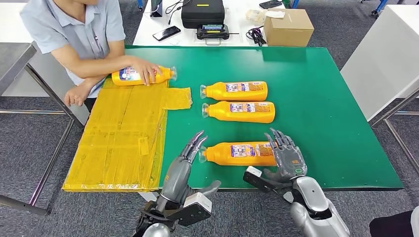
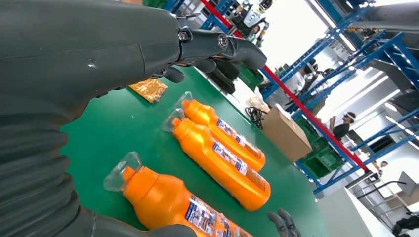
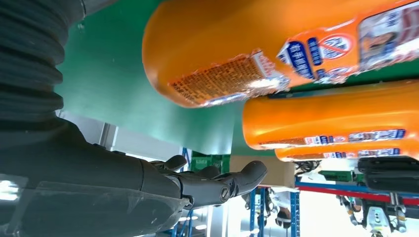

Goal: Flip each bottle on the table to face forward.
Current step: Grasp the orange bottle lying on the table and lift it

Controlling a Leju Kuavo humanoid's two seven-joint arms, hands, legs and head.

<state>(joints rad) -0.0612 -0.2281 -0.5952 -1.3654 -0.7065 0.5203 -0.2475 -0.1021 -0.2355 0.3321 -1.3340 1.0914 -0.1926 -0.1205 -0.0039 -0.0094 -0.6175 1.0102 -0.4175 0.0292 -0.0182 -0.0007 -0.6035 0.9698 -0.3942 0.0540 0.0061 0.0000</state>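
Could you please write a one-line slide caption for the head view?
Both hands, left and right, flank the nearest bottle on the table.

Bare green tabletop [image 1: 321, 123] lies open to the right of the three bottles. The two farther bottles [image 1: 237, 101] lie close together with a narrow gap between them, and a person's hand [image 1: 146, 70] rests on a fourth bottle [image 1: 141, 76] at the far left.

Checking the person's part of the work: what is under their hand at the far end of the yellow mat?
An orange bottle lies on its side on the yellow mat under the person's hand, cap toward the other bottles. The hand covers the cap end of its label.
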